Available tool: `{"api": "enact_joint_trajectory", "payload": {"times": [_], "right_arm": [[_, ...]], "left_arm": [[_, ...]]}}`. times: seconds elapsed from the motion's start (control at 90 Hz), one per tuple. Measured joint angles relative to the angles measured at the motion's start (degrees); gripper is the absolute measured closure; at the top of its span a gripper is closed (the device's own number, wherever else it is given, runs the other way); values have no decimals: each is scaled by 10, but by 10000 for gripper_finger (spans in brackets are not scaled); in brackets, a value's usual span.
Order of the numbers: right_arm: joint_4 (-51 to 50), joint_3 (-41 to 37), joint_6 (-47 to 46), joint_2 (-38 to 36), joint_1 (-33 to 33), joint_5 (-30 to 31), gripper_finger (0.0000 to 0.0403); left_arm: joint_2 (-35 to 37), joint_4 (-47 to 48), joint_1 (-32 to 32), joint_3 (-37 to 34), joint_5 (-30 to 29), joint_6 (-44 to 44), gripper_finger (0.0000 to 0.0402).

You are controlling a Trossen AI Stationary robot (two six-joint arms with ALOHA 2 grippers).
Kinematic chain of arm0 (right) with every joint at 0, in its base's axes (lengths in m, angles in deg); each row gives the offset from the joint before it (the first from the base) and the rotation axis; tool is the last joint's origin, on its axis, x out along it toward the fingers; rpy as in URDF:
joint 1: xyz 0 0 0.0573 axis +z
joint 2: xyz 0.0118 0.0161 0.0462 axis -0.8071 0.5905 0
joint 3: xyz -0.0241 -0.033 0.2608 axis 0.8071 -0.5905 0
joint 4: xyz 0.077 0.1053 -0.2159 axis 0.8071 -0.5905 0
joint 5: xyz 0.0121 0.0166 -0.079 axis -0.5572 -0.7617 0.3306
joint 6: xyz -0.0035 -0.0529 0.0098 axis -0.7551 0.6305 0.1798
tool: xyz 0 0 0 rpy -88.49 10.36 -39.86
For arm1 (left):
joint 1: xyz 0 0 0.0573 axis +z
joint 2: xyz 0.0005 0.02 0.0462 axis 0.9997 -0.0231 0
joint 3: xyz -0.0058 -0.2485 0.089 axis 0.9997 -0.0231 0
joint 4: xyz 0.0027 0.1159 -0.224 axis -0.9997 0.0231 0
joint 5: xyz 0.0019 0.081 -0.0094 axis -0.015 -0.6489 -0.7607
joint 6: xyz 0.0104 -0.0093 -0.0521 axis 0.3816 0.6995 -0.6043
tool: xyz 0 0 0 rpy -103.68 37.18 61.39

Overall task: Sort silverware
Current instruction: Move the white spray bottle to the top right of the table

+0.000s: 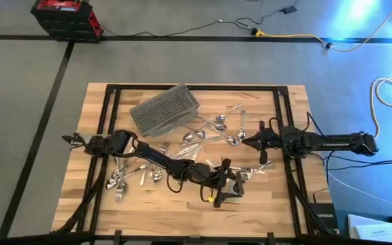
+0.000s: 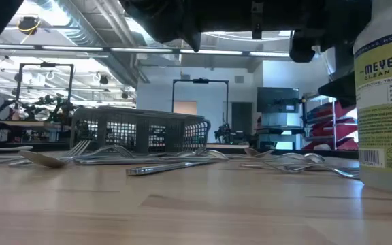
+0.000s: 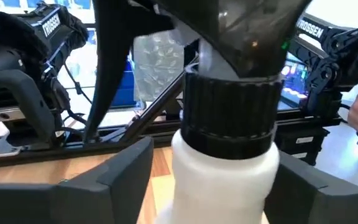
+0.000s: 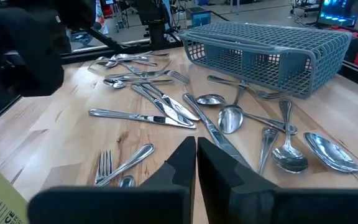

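Forks and spoons (image 4: 160, 112) lie scattered across the counter (image 1: 264, 204), none sorted into the basket (image 1: 165, 109); left gripper (image 1: 226, 187) is open around a spray bottle (image 3: 225, 168), right gripper (image 4: 196, 155) hovers closed.

A: From overhead I log the mesh basket (image 1: 165, 109) lying skewed near the far edge of the wooden surface (image 1: 264, 211).

B: Silverware?

A: Silverware (image 1: 213, 129) scattered just beside the basket, more (image 1: 122, 178) bunched under the left arm. My left gripper (image 1: 231, 189) sits over a bottle near the front edge. Right gripper (image 1: 246, 141) hovers by the spoons; jaws closed.
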Motion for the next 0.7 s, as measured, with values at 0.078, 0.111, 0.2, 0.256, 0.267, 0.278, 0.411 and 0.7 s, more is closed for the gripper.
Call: {"api": "enact_joint_trajectory", "payload": {"times": [0.078, 0.111, 0.2, 0.256, 0.267, 0.278, 0.411, 0.7], "right_arm": [[0, 0, 0, 0, 0, 0, 402], [0, 0, 0, 0, 0, 0, 402], [0, 0, 0, 0, 0, 0, 402], [0, 0, 0, 0, 0, 0, 402], [0, 0, 0, 0, 0, 0, 402], [0, 0, 0, 0, 0, 0, 402], [0, 0, 0, 0, 0, 0, 402], [0, 0, 0, 0, 0, 0, 402]], "left_arm": [[0, -1, 0, 0, 2, 0, 198], [0, -2, 0, 0, 5, 1, 208], [0, -2, 0, 0, 14, 1, 235], [0, -2, 0, 0, 14, 1, 248], [0, -2, 0, 0, 14, 1, 250], [0, -2, 0, 0, 14, 1, 252], [0, -2, 0, 0, 14, 2, 256], [0, -7, 0, -1, 14, 0, 252]]}}
